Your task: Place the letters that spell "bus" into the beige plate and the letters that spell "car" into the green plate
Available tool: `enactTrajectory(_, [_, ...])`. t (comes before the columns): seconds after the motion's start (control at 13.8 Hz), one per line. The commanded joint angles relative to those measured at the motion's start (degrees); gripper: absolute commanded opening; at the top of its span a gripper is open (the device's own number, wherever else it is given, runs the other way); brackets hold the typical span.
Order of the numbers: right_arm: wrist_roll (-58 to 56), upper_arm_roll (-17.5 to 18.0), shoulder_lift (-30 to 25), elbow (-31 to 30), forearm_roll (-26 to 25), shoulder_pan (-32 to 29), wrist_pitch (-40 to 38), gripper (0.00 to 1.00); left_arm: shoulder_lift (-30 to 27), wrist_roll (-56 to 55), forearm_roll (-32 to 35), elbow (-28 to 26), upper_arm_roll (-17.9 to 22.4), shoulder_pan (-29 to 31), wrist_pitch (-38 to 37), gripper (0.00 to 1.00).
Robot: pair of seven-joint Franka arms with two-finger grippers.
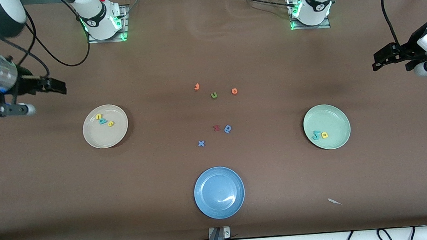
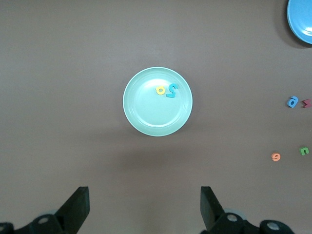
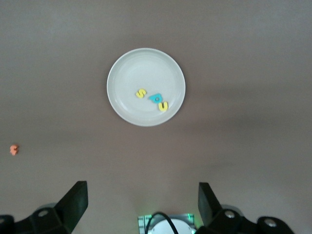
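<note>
Brown table (image 1: 207, 51), tiny foam letters (image 1: 104, 120).

A high front camera is facing both arm bases, sharing the green plate (image 1: 326, 126) and beige plate (image 1: 105, 126) with wrist cameras looking straight down.

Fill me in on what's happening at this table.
Nothing is being handled. The left end effector and right end effector hang open at the table's ends. The beige plate holds b, u and s; the green plate holds teal letters and a yellow a. Spare letters and a blue plate sit mid-table.
</note>
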Motion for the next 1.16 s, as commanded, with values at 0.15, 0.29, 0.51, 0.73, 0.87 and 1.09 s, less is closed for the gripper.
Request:
enactTrajectory(0.15, [-1.28,0.73,-0.8,2.59,-0.47,-1.02,-3.12,1.0,0.49,-0.83,0.91,1.55,0.07,-0.46,-1.39,1.0])
enactTrajectory(0.29, [-2.15,-1.73,-0.01,4.1,0.31,-0.41,-3.12,1.0,0.49,-0.74,0.91,1.55,0.07,-0.46,-1.39,1.0])
enactTrajectory(0.51, [-3.56,-4.29,1.48,6.2,3.92,0.12,-3.81,1.0,0.49,-0.74,0.91,1.55,0.07,-0.46,-1.39,1.0])
enactTrajectory(0.73, [-3.65,-4.11,2.54,8.05,4.01,0.12,-4.0,1.0,0.4,-0.74,0.91,1.55,0.07,-0.46,-1.39,1.0])
enactTrajectory(0.87, [-3.48,-4.2,2.54,7.88,3.92,-0.05,-4.0,1.0,0.49,-0.74,0.91,1.55,0.07,-0.46,-1.39,1.0])
enactTrajectory(1.09, [-3.74,-4.11,2.54,7.88,3.57,0.03,-4.0,1.0,0.49,-0.65,0.91,1.55,0.07,-0.46,-1.39,1.0])
